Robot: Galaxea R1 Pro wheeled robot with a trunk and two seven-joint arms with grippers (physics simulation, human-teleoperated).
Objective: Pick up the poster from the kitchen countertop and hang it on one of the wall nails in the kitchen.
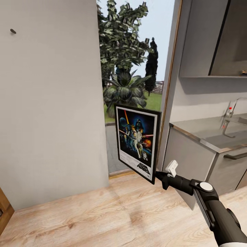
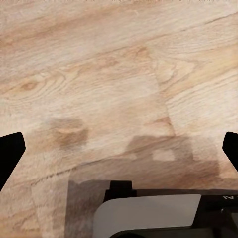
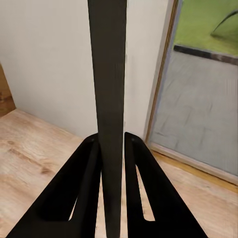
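The Star Wars poster [image 1: 138, 140] hangs upright in the air in front of the doorway, its black frame tilted a little. My right gripper [image 1: 158, 176] is shut on its lower right corner. In the right wrist view the poster [image 3: 107, 99] shows edge-on as a dark strip clamped between the two black fingers [image 3: 79, 193]. One wall nail [image 1: 13, 31] sticks out of the pale grey wall high at the left, well above and left of the poster. The kitchen countertop [image 1: 192, 128] lies at the right. My left gripper [image 2: 119, 148] is open above the wooden floor.
A pale grey wall [image 1: 51, 103] covers the left half of the head view. The open doorway [image 1: 133, 68] shows plants outside. The sink and chrome tap [image 1: 230, 111] sit in the counter, grey cabinet fronts [image 1: 185, 161] below, a wall cabinet [image 1: 212, 37] above. Wooden floor [image 1: 103, 216] lies in front.
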